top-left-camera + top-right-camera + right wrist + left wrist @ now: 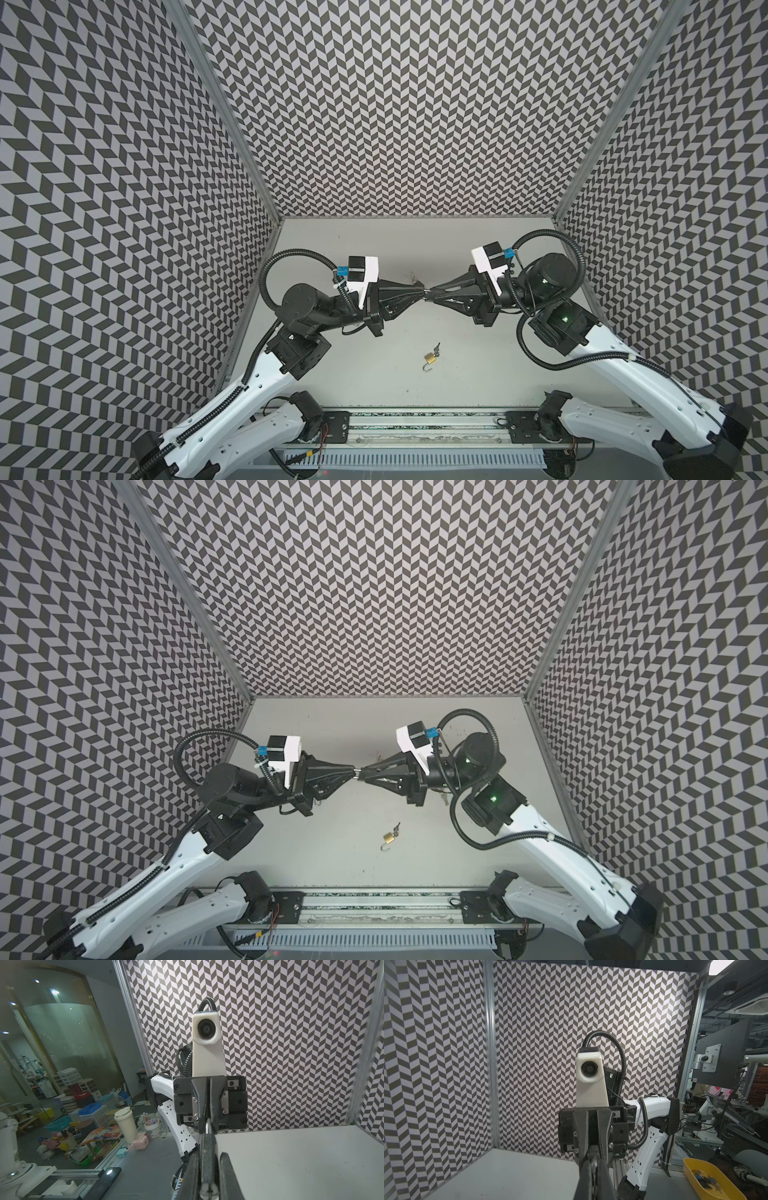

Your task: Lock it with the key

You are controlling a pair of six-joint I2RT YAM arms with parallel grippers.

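Padlock [431, 358]: shackle open, on table [478, 374], key [436, 346] at its body, well apart from arms. Left gripper [422, 291] & right gripper [433, 290] closed, tip-to-tip aloft; right pinches dark body of a second padlock, shackle towards left. Risk, prob.: two grips on one padlock, so it slips and drops.

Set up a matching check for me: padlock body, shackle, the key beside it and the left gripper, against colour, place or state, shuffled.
1. padlock body
2. shackle
3. key
4. left gripper

A. swung open, one end free
B. shut on a second padlock's shackle, tip to tip with the right gripper, up in the air
C. brass-coloured
D. dark, at the body's end away from the shackle

Pairs: 1-C, 2-A, 3-D, 4-B
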